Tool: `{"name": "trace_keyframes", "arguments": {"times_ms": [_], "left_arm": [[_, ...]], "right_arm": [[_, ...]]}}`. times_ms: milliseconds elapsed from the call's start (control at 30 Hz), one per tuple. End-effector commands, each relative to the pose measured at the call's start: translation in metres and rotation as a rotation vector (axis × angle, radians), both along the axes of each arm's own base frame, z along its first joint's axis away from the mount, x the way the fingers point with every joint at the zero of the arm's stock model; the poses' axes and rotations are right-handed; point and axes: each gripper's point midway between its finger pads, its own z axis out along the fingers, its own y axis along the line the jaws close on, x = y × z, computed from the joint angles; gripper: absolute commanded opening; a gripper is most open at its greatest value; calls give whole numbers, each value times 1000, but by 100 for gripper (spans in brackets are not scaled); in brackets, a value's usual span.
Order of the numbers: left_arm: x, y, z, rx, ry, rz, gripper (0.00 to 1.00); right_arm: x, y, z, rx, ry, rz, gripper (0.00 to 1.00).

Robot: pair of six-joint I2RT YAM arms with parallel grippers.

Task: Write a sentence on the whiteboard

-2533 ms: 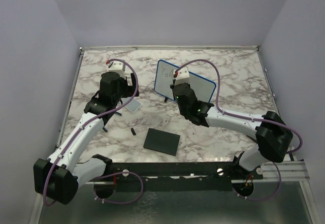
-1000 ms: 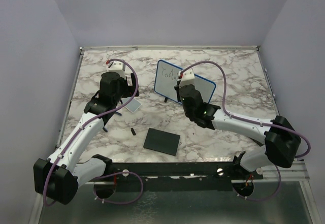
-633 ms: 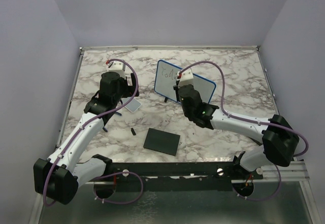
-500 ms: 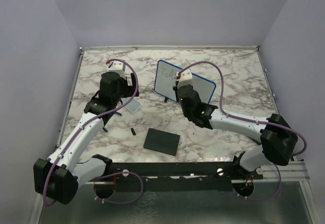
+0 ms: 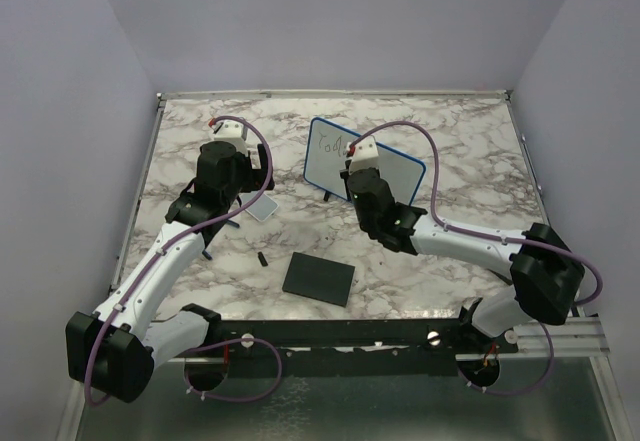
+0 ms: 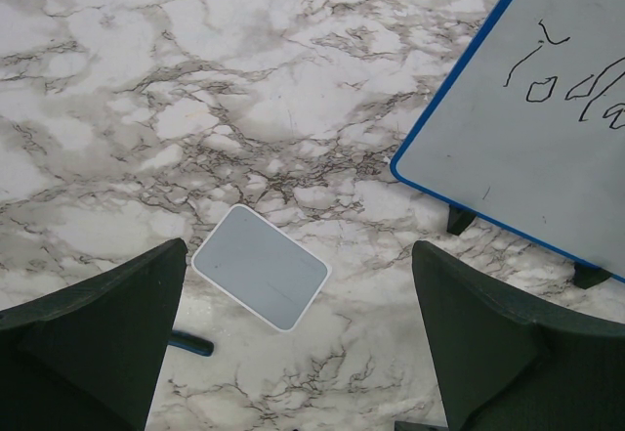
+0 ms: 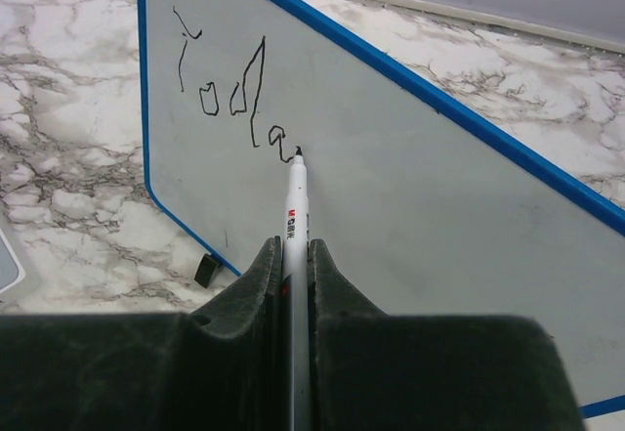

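**Right gripper (image 7: 293,255) pinching a marker at the whiteboard**

Right gripper: the jaws are pressed together on the white barrel of a marker (image 7: 296,211). The marker runs straight ahead from between the fingers, and its dark tip appears to meet the whiteboard (image 7: 420,216) just in front. Holding the barrel low down probably keeps the tip steady for strokes and in sight of the wrist camera. Just ahead of the fingertips the barrel carries a red "M" mark and small print too fine to read. At the tip and running off to its left, the sentence (image 7: 227,84) reads "Toda". The last letter looks unfinished, so most of the writing is judged still to do. The board stands tilted on small black feet with its face turned toward the gripper. Its blue rim lies beyond and to either side.

Left gripper (image 6: 298,250): the jaws are spread wide and hold nothing. It hovers over the marble table (image 6: 195,79), apparently parked away from the writing. Directly beneath it lies a small grey-edged tile (image 6: 260,280). Farther ahead and to its right stands the near corner of the board, where the same four letters can be read.
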Motion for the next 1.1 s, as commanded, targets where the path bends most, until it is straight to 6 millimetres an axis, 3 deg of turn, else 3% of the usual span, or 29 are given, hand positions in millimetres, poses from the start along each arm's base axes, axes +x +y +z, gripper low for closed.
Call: {"name": "trace_keyframes", "arguments": {"times_ms": [0, 433, 1067], "left_arm": [[-2, -3, 2, -3, -14, -22, 99], [-3, -3, 4, -4, -19, -20, 99], [-3, -2, 3, -2, -18, -16, 99]], "right_arm": [[-1, -6, -10, -11, 14, -40, 0], [-8, -12, -19, -5, 47, -49, 0], [-17, 1, 3, 30, 8, 59, 0]]}}
